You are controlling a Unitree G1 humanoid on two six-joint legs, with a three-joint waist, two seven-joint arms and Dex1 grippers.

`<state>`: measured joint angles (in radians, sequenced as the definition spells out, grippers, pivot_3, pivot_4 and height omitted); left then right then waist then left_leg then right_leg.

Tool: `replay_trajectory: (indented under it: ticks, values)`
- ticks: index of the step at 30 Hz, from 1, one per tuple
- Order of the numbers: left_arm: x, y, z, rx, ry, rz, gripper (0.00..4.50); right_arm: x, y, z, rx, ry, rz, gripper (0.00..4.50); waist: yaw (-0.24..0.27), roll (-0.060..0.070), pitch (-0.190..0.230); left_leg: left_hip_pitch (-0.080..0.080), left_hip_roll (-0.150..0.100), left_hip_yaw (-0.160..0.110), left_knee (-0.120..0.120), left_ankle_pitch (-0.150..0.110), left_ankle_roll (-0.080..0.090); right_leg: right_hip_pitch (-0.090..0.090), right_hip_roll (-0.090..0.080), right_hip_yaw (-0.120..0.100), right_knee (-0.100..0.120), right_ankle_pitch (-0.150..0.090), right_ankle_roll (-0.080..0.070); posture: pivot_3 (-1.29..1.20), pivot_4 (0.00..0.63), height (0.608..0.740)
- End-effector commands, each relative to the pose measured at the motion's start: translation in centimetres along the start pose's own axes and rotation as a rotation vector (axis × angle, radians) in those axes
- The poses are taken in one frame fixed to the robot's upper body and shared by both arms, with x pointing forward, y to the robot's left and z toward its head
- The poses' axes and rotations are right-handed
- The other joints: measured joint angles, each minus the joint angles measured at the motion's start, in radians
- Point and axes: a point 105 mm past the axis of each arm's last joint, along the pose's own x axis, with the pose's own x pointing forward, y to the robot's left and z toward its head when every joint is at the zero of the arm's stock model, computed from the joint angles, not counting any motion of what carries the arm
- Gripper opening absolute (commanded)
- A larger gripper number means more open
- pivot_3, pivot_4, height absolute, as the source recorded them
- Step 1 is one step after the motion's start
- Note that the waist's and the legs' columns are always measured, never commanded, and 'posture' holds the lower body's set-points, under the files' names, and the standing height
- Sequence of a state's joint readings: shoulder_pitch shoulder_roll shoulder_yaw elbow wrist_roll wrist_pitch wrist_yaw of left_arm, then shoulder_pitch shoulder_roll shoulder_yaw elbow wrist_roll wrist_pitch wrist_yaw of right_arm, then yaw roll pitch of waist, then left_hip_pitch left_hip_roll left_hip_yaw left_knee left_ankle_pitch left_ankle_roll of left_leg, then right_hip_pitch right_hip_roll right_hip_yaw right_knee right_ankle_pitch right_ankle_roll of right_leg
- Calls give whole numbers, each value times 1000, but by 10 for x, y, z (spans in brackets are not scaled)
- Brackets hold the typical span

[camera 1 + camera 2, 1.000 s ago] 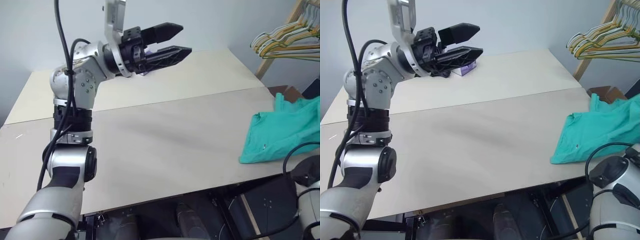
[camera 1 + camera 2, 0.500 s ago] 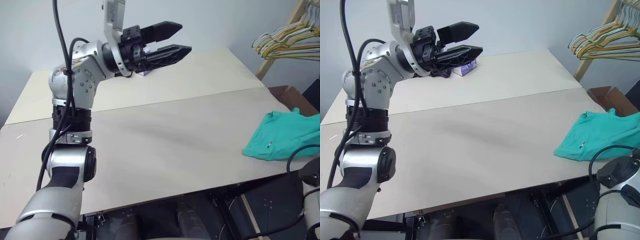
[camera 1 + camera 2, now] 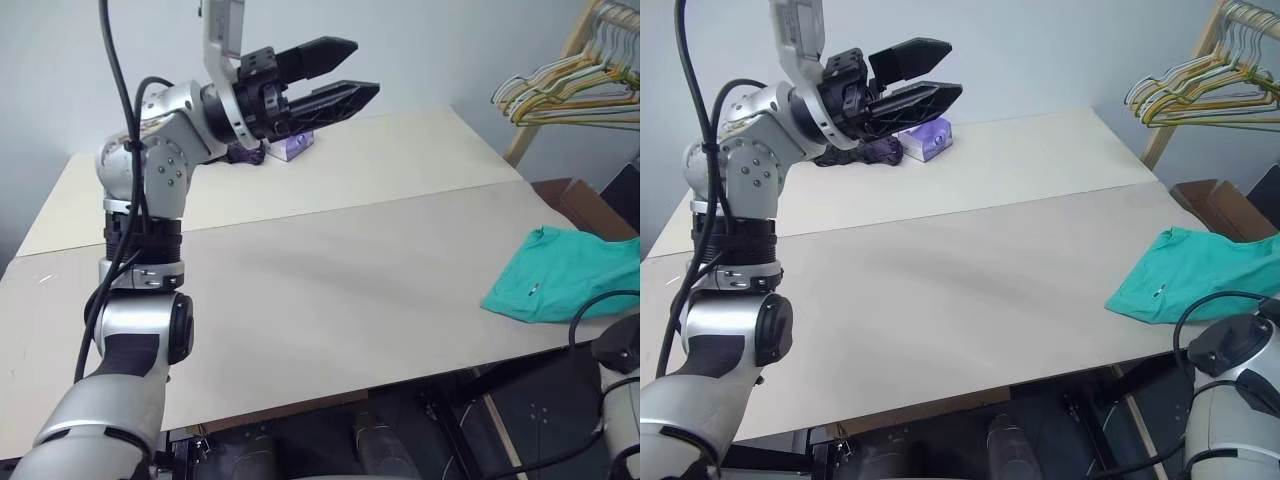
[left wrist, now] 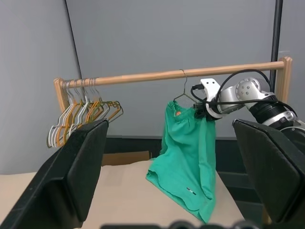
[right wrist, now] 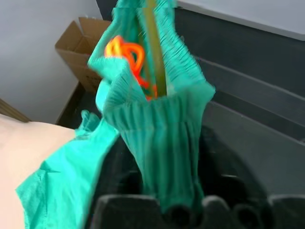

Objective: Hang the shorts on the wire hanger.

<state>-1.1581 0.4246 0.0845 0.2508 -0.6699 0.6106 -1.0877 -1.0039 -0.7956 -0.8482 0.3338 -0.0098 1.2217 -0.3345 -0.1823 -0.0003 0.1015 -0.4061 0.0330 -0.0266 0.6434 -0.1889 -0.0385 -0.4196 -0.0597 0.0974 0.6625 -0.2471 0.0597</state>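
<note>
A: Where are the shorts (image 4: 187, 157)?
B: On the wire hanger (image 4: 183, 93), hooked on the wooden rail (image 4: 171, 75); their lower end lies on the bench (image 3: 330, 290).
A: Right gripper (image 4: 199, 110)?
B: At the waistband beside the hanger; whether its jaws grip, I cannot tell.
A: Left gripper (image 3: 345, 72)?
B: Raised over the bench, jaws wide apart, holding nothing.

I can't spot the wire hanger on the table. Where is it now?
In the left wrist view, the wire hanger hangs from the wooden rail, holding the shorts, beside the right gripper.

No legible text (anywhere visible)
</note>
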Motion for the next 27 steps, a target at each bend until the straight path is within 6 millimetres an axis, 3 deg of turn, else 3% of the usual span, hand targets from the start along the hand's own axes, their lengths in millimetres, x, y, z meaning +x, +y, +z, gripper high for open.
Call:
replay_trajectory:
  ticks: [1,6,13,17,21,25,27]
  values:
    - [-2,-4,13,53,-33,-6,4500,-14,1,16,-19,-99,-11,2847,0,0,-3,0,0,0,0,0,0,0,0,0,0,0,0,-105,15,740]
    - [-1,-3,13,53,-34,-6,4500,-35,14,25,-143,-289,-41,4469,-1,1,-6,0,0,0,0,0,0,0,0,0,0,0,0,-114,21,740]
    - [-3,-2,12,56,-29,7,4500,-84,42,48,-463,-767,-108,4469,1,2,-7,0,0,0,0,0,0,0,0,0,0,0,1,-105,30,740]
    - [-8,-1,11,62,-6,22,4500,-114,60,50,-580,-973,-62,4469,2,1,-7,0,0,0,0,0,0,0,0,0,-1,0,1,-96,40,740]
    - [-17,1,8,64,17,51,4500,-141,86,42,-579,-1109,213,4469,1,1,-7,1,0,0,0,0,0,1,1,0,-1,0,1,-84,45,740]
    - [-29,1,3,80,48,85,4500,-156,122,21,-500,-999,731,4469,2,-1,-6,4,1,0,0,0,1,6,1,0,-3,0,1,-54,48,740]
    - [-40,-4,-4,125,78,79,4500,-171,145,0,-538,-923,1059,4469,2,-2,-6,8,1,-1,-1,-2,3,12,1,-1,-6,0,1,-26,49,740]
